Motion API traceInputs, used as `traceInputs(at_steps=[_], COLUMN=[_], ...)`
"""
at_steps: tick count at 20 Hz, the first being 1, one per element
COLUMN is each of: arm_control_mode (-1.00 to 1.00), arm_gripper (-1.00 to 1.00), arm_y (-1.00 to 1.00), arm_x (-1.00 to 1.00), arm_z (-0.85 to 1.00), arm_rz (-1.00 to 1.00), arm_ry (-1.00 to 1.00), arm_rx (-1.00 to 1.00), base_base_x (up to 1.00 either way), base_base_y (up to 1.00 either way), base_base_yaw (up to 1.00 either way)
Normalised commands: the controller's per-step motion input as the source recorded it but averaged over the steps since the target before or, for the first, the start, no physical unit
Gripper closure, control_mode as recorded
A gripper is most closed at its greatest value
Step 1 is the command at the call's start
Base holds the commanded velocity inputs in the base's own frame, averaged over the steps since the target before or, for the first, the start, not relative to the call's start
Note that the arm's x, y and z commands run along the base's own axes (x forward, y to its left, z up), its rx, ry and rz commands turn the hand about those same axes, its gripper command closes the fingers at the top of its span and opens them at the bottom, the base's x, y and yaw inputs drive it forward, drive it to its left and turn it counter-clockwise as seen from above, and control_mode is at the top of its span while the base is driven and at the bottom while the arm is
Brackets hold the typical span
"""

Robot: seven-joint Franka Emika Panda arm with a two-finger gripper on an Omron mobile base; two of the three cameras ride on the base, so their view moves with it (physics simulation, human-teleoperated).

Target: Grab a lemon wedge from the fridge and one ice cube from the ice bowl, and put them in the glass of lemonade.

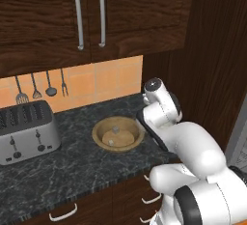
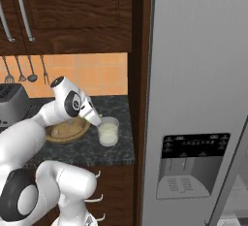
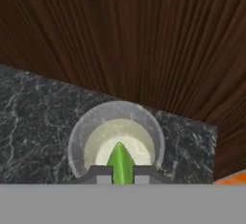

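The glass of lemonade (image 3: 116, 143) sits low in the hand view's centre, directly under the gripper (image 3: 120, 174), whose jaws pinch a green lemon wedge (image 3: 120, 163). Release only while centred over the rim.

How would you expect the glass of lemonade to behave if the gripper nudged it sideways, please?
The glass of lemonade is short and partly full, so it would probably slide rather than tip. Its open top means liquid could slosh out. It stands near the counter front edge, so a hard push looks risky.
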Motion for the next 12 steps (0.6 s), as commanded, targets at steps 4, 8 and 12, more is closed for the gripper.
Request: traceInputs(at_steps=[4, 8, 12], arm_control_mode=[-1.0, -1.0, -1.0], arm_gripper=[1.0, 1.0, 1.0], arm_y=[-0.04, -0.09, -0.13], arm_x=[0.15, 0.23, 0.33], arm_z=[-0.18, -0.14, -0.09], arm_rz=[-0.07, -0.07, -0.07], arm_ry=[0.0, 0.02, 0.02], arm_rx=[0.03, 0.01, 0.02], base_base_x=[0.0, 0.0, 0.0], base_base_y=[0.0, 0.0, 0.0], base_base_yaw=[0.0, 0.0, 0.0])
